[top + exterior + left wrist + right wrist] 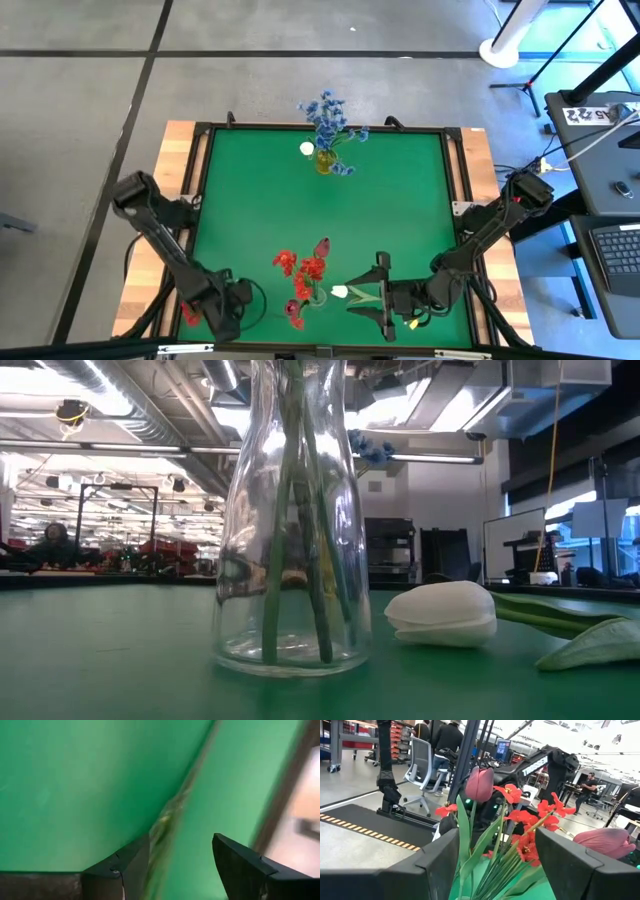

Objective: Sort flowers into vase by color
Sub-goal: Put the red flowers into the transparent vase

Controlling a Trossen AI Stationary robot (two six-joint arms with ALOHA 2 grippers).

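A clear glass vase (316, 294) (290, 560) near the table's near edge holds red clusters (300, 266) (530, 820) and a pink bud (479, 785). A yellowish vase (325, 160) at the far edge holds blue clusters (326, 115) and a white bud (306, 149). A white tulip (340, 292) (440, 615) lies flat on the mat beside the clear vase. My right gripper (378, 298) (495, 845) is open, held high above the table. My left gripper (240, 305) (180, 842) is open, low near the near-left corner. A dark red bud (293, 311) (605, 842) lies beside it. My left gripper is open around a thin green stalk (167, 827) that lies on the mat. The stalk runs close along one finger (131, 870), and I cannot tell whether it touches.
The green mat (400, 210) sits inside a dark frame on a wooden table (176, 160). Its middle is bare between the two vases. Something red (188, 313) shows beside the left arm at the near-left corner. People and chairs show in the room beyond.
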